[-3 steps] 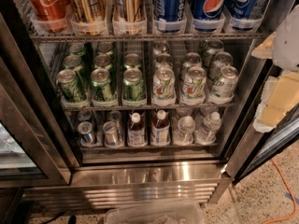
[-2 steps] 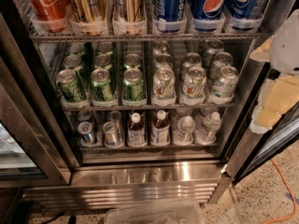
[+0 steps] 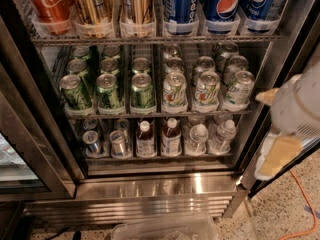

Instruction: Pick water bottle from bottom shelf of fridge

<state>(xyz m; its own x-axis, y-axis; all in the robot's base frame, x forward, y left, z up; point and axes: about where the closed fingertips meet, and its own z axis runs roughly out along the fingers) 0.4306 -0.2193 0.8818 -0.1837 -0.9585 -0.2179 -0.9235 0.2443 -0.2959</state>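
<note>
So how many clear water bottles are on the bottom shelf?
2 small clear plastic water bottles, side by side at the right end of the bottom shelf; more may hide behind. The gripper hangs farther right, by the fridge frame.

Fridge (image 3: 150, 184) bottom tier, with the gripper (image 3: 289, 124) off to the right

On the bottom shelf (image 3: 160, 157), small cans (image 3: 92, 141) stand left, drink bottles (image 3: 145, 139) in the middle, and two water bottles (image 3: 198, 139) right of them; the gripper hangs outside, beyond the shelf's right end.
</note>
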